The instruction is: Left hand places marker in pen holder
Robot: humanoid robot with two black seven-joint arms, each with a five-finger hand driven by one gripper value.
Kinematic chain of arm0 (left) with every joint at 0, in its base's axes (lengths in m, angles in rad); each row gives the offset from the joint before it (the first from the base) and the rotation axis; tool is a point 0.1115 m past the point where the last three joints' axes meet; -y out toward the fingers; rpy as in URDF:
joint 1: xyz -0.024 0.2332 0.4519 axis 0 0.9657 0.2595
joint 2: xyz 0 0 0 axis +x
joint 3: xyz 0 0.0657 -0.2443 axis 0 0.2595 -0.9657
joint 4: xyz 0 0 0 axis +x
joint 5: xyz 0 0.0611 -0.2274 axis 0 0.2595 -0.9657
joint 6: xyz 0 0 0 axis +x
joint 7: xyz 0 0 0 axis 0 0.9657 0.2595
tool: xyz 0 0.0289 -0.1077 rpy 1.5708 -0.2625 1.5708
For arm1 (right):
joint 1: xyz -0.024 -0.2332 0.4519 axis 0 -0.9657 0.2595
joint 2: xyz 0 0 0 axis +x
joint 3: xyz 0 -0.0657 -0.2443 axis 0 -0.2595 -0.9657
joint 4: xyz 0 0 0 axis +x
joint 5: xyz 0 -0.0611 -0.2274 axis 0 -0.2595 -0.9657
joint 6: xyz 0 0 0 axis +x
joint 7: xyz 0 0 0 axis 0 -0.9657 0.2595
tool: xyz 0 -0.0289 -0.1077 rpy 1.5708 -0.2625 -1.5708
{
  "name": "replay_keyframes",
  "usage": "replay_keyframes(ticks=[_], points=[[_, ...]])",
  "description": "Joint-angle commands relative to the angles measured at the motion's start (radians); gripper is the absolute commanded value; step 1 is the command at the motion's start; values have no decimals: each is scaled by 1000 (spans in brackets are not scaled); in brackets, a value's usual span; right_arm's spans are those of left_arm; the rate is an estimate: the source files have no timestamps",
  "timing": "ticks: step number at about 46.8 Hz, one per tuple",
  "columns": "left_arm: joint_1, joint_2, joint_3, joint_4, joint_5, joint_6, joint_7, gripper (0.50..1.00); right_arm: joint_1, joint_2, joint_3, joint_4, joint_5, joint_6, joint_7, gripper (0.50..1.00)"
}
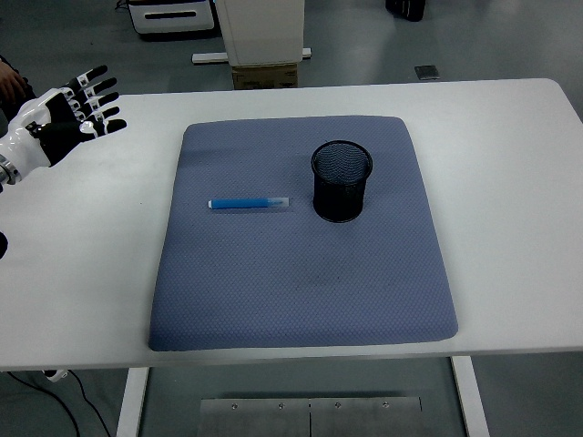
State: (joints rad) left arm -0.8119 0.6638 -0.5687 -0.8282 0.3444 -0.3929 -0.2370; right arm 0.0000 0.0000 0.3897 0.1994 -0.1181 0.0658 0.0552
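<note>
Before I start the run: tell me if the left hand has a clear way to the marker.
Probably yes. The left hand is open over the table's far-left corner, and the marker lies flat on the grey mat with nothing between them. The pen holder stands beyond the marker.

A white table (510,182) filled most of the view. On it lay a blue-grey padded mat (301,273), spread across the middle. On the floor beyond the far edge stood a white pedestal (262,32) with a cardboard box (265,76) at its foot, and a small dark square (426,72) lay further right.
</note>
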Motion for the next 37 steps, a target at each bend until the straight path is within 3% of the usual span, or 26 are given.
replay_keyframes(ticks=[1,17,24,30,37], points=[[-15,-7,29,-3,103,2,12,1000,0,0,0,0,0,0,0,1000],[-174,-61,170,-45,496,45,12,1000,0,0,0,0,0,0,0,1000],[-242,-84,277,-78,565,43,-1,1000,0,0,1,0,0,0,0,1000],[-345,-116,421,-83,571,43,-87,1000,0,0,1,0,0,0,0,1000],[-430,-156,564,-80,578,48,-87,1000,0,0,0,0,0,0,0,1000]])
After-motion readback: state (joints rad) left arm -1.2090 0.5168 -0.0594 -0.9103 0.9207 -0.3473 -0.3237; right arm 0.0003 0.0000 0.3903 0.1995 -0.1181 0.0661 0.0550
